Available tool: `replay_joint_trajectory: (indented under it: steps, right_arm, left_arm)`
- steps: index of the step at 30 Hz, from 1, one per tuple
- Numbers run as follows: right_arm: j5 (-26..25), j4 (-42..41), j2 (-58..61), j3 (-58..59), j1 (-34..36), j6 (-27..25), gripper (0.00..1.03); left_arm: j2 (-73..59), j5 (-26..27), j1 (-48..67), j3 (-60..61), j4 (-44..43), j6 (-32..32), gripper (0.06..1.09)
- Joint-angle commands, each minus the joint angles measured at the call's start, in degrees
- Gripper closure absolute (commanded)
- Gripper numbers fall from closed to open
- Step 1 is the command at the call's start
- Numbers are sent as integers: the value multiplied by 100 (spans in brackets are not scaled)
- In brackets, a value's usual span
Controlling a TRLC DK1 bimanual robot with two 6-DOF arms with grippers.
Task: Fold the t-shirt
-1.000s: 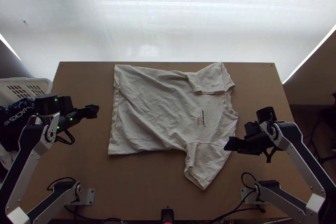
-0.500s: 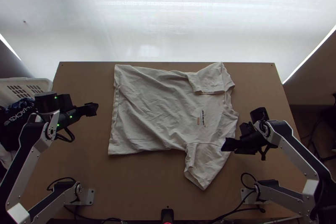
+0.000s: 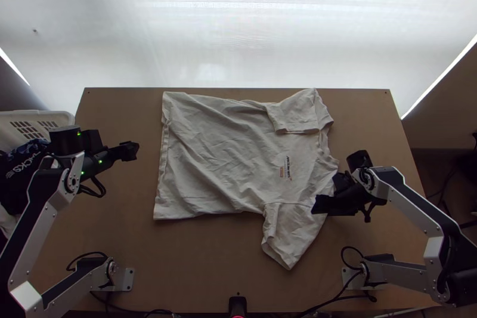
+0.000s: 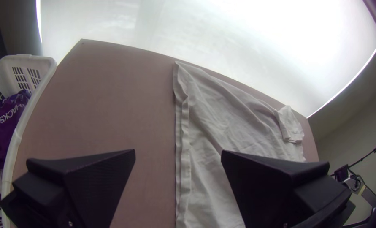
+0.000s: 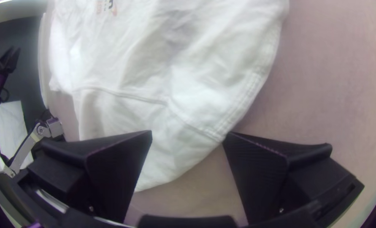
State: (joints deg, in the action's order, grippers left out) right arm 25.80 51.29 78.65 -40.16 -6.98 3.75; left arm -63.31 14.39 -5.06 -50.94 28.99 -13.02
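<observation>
- Shirt (image 3: 220,157) lay spread on the table (image 3: 203,264), collar (image 3: 325,144) at three o'clock.
- Right gripper (image 5: 188,134), four o'clock, stood wide open, empty; too shallow a pinch risked slipping off the shoulder (image 5: 188,97).
- Left gripper (image 4: 178,151), nine o'clock: wide open, empty.

Your left arm (image 3: 39,240) and right arm (image 3: 412,207) pair silver-grey links (image 3: 402,273) with black joints (image 3: 468,288). Behind your left pincer (image 3: 136,151) are green lights (image 3: 100,161) and a looped black cable (image 3: 100,190). Your right pincer (image 3: 316,204) has wide, flat black fingers (image 5: 116,173), finely ridged.
</observation>
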Motion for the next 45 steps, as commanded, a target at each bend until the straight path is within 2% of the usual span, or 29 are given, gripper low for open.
replay_joint_trajectory:
  steps: [1,5,10,15,20,27,36,39,45]
  right_arm:
    - [-49,-268,89,44,-66,-32,39]
    - [-401,-699,-61,114,-101,-129,100]
    - [-576,-690,-307,149,-137,-138,100]
    - [-585,-699,-403,140,-145,-120,100]
    - [-585,-690,-403,96,-251,-94,100]
    - [-585,-655,-430,61,-242,-85,100]
    - [-585,-629,-570,96,-233,-76,100]
    - [-585,-629,-579,114,-233,-76,100]
    - [-585,-629,-588,114,-233,-76,100]
  left_arm:
    - [-68,-7,-57,-65,-17,1,10]
    - [-68,-7,-109,-30,1,10,10]
    - [-59,2,-241,277,221,-17,10]
    - [-481,125,-13,260,1943,326,10]
    - [-410,125,691,392,2321,168,11]
    - [-577,-95,1763,523,2374,-289,11]
    - [-639,-218,1833,761,1724,62,11]
    - [-692,-332,1824,893,1460,352,11]
    - [-964,-332,1789,954,1407,370,11]
